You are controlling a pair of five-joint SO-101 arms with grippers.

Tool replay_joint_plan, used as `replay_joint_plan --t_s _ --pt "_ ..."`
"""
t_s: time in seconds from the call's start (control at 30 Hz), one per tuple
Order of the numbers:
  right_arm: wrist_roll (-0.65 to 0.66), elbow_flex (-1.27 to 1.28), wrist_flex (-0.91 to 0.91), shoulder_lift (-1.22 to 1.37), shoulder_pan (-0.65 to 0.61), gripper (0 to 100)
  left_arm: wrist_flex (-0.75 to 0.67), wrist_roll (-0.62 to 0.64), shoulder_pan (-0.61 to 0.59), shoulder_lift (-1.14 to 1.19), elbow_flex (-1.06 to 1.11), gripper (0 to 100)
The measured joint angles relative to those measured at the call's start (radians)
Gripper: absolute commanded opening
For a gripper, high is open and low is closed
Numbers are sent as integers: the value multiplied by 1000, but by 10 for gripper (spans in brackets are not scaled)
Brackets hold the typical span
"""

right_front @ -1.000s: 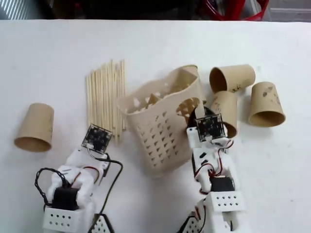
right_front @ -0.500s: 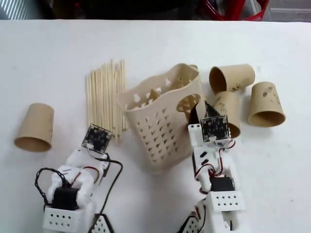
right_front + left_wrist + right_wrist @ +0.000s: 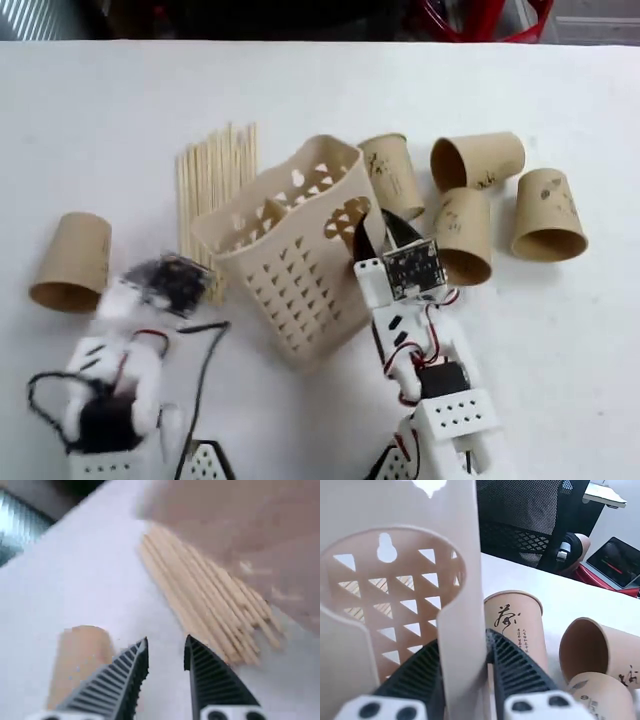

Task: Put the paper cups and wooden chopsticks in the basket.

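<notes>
The cream lattice basket [image 3: 285,270] stands tilted at mid table. My right gripper [image 3: 372,232] is shut on its wall [image 3: 462,605], one finger [image 3: 512,667] outside and one inside. Wooden chopsticks [image 3: 213,180] lie in a bundle left of the basket, partly under its rim. One paper cup [image 3: 72,261] lies far left. Several more cups sit right of the basket: two on their sides [image 3: 478,160], and two others [image 3: 461,235] [image 3: 548,214]. My left gripper [image 3: 165,652] hangs open between the lone cup [image 3: 79,655] and the chopsticks [image 3: 210,607].
The left arm [image 3: 140,300] is in the front left area of the white table [image 3: 120,90]. Free room lies along the far side and at the front right. A dark chair [image 3: 530,525] and red items are beyond the table's far edge.
My right gripper has dragged and turned the basket leftward, uncovering the cup behind it. The left arm has swung left, toward the lone cup.
</notes>
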Motion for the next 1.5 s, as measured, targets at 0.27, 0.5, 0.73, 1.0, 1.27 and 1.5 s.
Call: replay_joint_plan --t_s 0.27,0.5,0.73,1.0,1.27,1.5 --pt "0 0 0 0 9 18 63 160 -109 150 -529 224" --pt "-3 0 0 0 8 18 247 446 -2 770 -1123 277" --pt "-3 5 -9 0 6 18 647 499 149 1453 -1903 278" --pt "-3 5 -9 0 6 18 681 466 241 1588 -1913 282" --pt "-3 5 -9 0 -14 18 681 203 279 1588 -1723 283" --pt "-3 5 -9 0 -71 18 612 -12 281 1590 -1583 278"
